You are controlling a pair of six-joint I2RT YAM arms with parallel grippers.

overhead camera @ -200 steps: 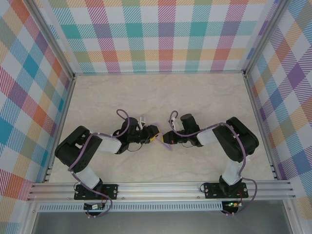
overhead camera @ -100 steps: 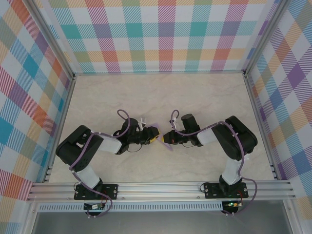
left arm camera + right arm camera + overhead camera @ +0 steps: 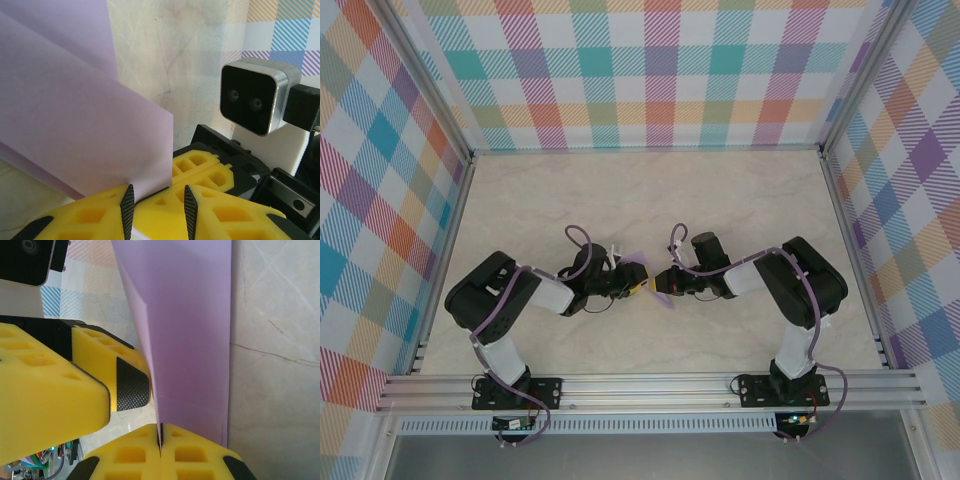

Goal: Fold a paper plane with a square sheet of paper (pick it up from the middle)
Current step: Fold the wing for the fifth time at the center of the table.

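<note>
Top view: the left gripper (image 3: 633,286) sits just left of centre, nose to nose with the right gripper (image 3: 666,283), low over the table (image 3: 620,200).

Left wrist view: the paper (image 3: 75,125) fills the upper left, apparently in 2 layers, so it seems creased at least once. Its lower corner dips toward the gap between the left gripper's 2 pads (image 3: 127,210), which stand apart at the bottom of the frame. Nothing is pinched there yet.

Right wrist view: 1 left pad (image 3: 132,385) waits just beside the sheet at centre left. At bottom centre the right gripper's fingers are pressed together, clamped on the paper's edge.

This looks like a second pinch by the left gripper. To do it well:
- Bring the left jaws in square so they catch both layers.
- Keep them off the right gripper's yellow fingers, which lie very close.
- The right clamp should hold firm until the left pinch is sure.
- Pull gently, as thin paper slips or tears easily.
</note>
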